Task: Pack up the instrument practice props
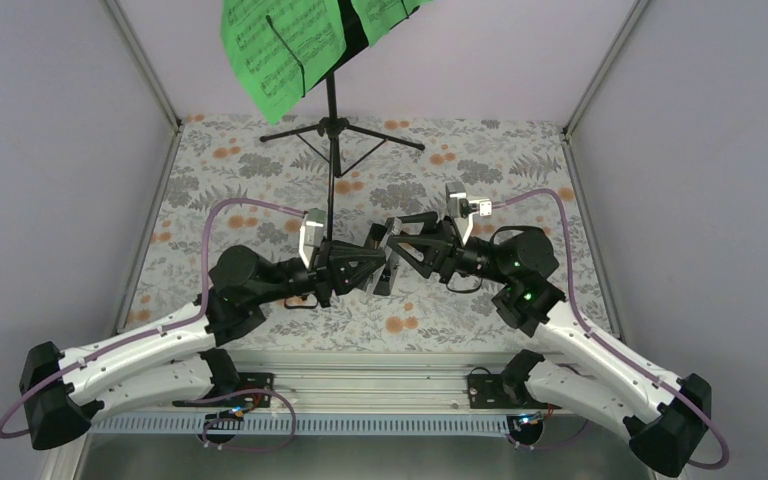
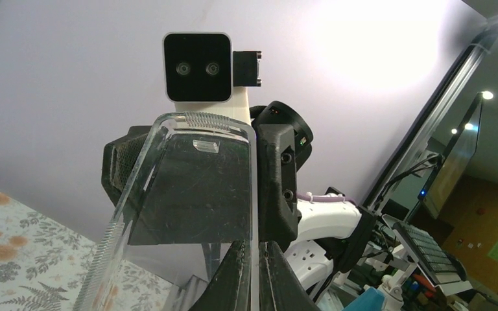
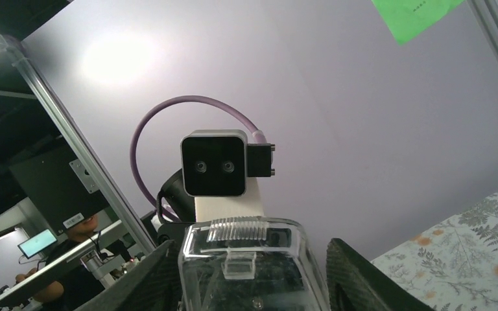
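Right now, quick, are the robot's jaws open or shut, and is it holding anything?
Left gripper: shut, holding a clear plastic cover by its edge; it sits nose to nose with the other one.
Right gripper: part open, its jaws on either side of the same cover; contact can't be told.

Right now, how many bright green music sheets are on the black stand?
2. One bright green printed sheet on the left of the black tripod music stand; the other on its right, cut by the top edge. More may be hidden.

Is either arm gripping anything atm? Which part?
The metronome, it seems: the left gripper has its jaws pinched on the lower edge of its clear cover. The right gripper jaws straddle the same cover; contact can't be told.
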You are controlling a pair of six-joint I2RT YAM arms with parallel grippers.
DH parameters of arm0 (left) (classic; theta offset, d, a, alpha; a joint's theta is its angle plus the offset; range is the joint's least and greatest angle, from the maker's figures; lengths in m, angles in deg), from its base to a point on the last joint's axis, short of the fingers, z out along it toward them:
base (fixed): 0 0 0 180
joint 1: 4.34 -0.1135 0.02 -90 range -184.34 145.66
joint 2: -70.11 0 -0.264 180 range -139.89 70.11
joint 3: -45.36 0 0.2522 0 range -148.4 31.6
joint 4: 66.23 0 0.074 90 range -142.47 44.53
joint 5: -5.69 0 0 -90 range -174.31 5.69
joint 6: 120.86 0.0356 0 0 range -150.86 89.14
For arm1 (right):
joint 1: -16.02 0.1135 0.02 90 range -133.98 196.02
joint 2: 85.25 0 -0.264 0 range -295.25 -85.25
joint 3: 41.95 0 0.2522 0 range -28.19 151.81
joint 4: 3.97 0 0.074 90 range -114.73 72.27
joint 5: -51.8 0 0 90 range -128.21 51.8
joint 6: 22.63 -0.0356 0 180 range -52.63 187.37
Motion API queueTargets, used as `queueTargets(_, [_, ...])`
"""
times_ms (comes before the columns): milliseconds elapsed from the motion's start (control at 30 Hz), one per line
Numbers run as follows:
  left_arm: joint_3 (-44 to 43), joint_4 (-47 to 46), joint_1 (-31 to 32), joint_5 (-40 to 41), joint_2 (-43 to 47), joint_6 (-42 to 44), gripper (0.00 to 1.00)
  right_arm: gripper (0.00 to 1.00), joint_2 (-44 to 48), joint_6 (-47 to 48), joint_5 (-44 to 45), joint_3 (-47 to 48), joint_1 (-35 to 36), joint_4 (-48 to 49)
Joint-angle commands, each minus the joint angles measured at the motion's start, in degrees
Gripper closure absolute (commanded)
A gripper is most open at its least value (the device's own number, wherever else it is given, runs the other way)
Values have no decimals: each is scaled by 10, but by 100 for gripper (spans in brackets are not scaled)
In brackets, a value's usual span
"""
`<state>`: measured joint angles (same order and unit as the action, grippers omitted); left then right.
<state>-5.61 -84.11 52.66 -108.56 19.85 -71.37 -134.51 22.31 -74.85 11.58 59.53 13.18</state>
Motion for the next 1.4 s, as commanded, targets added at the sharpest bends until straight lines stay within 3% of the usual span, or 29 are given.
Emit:
queueTargets(0, [2,-20,-3,2,10,14,98,48,-3,3,7,16,8,3])
queueTargets(267, [0,-18,-3,0,7,17,98,44,-12,8,9,21,11,-10])
queueTargets(467, [0,-12,-3,3,5,19,98,63,-11,11,14,17,13,-7])
queueTargets(633, [1,14,-3,28,10,19,94,66,-2,21,31,10,13,-16])
queueTargets(700, [1,28,-3,38,14,21,87,66,4,31,43,9,13,-31])
queueTargets(733, [0,38,-3,44,17,23,78,66,9,41,51,9,13,-43])
queueTargets(767, [-1,51,-4,50,22,27,68,67,14,48,59,10,13,-58])
queueTargets(833, [-2,84,-4,65,32,41,39,67,25,74,82,14,13,-94])
queueTargets(900, [-1,123,-3,85,45,57,18,67,36,97,106,18,13,-133])
queueTargets(933, [1,144,-3,96,52,67,13,67,41,110,119,22,13,-154])
queueTargets(1067, [23,209,-5,143,88,111,0,68,63,156,187,32,13,-241])
queueTargets(1167, [73,220,-27,160,111,122,0,68,75,183,238,28,13,-288])
queueTargets(1367, [155,164,-84,91,61,107,0,68,84,218,303,20,13,-340])
